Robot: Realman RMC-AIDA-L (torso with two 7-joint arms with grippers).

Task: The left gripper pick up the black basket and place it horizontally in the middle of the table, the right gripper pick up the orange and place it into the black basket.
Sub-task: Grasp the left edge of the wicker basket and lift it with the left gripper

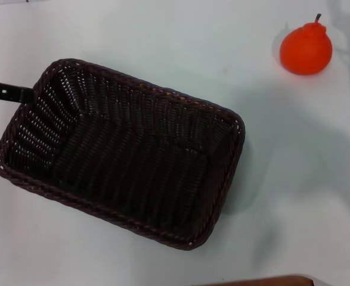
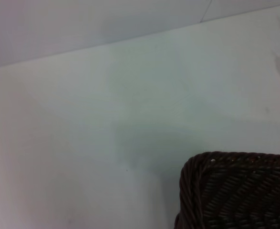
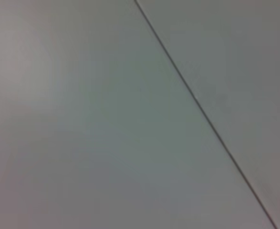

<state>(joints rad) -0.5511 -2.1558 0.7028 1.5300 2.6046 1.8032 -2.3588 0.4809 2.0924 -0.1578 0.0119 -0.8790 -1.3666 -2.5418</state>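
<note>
The black basket (image 1: 121,152) lies open side up on the white table (image 1: 163,36), left of centre in the head view, turned at a slant. Its inside holds nothing. The left gripper (image 1: 8,92) shows only as a thin black tip at the far left, reaching the rim of the basket's left end. A corner of the basket (image 2: 235,191) also shows in the left wrist view. The orange (image 1: 306,49) stands upright on the table at the far right, well apart from the basket. The right gripper is out of view.
A brown edge (image 1: 258,281) shows at the near side of the table. The right wrist view shows only a pale surface crossed by a thin dark seam (image 3: 202,109). Bare tabletop (image 1: 294,179) lies between basket and orange.
</note>
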